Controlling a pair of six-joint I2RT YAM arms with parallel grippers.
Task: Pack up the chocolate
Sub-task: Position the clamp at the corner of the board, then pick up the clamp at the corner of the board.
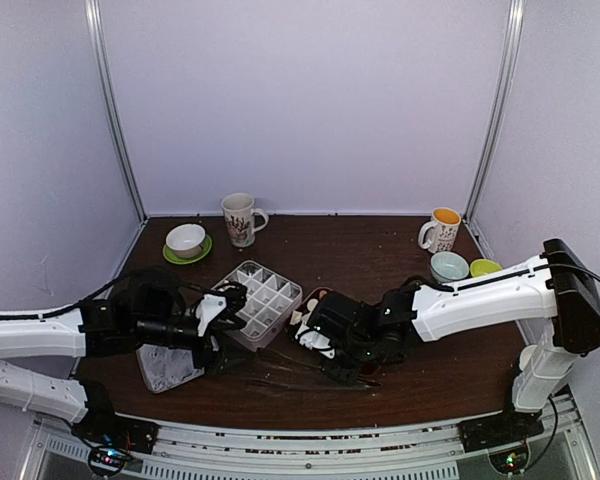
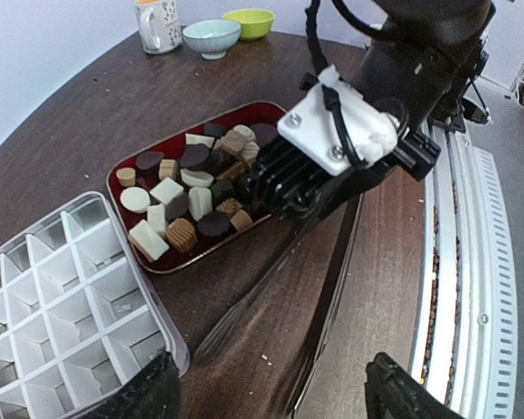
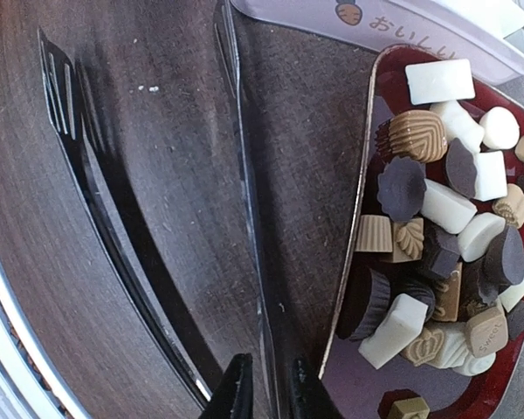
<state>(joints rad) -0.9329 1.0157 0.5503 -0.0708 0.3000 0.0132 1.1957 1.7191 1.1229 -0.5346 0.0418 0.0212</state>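
Nearest the arm bases, low in the overhead view, the long metal tongs [image 3: 244, 192] lie flat on the dark counter [image 2: 87, 105]. The right pincer [image 3: 271, 393] sits over their near end with its jaws only narrowly apart and one arm of the tongs running between them. I cannot tell whether it is actually pinching the metal. The left pincer [image 2: 275, 397] hovers just left of centre, jaws spread wide and holding nothing, with the tongs' far end below the gap.

Just beyond lies the chocolate [image 2: 192, 196]: white, tan and dark pieces heaped in a shallow red tray [image 3: 367, 188], right beside the tongs and partly under the right arm. To its left the white compartment box [image 2: 70, 305] touches or nearly touches the tray, and every cell in view is empty, so packing looks not yet begun.

At the back of the counter stand a mug [image 1: 239, 218] and a white bowl [image 1: 185, 240] at upper left, and another mug [image 1: 441, 230], a pale blue bowl [image 1: 448, 265] and a green bowl [image 1: 483, 267] at upper right.

The risks, as I judge them:
- **Slipping:** a thin, slick tong arm could slide or twist out of a loose grip.
- **Spilling:** a swinging tong arm could strike the tray rim and scatter the heaped pieces.
- **Collision:** the two pincers work close together over the same tool and could knock each other.
- **Bad pick-up:** closing on only one tong arm would leave the tongs useless for picking.
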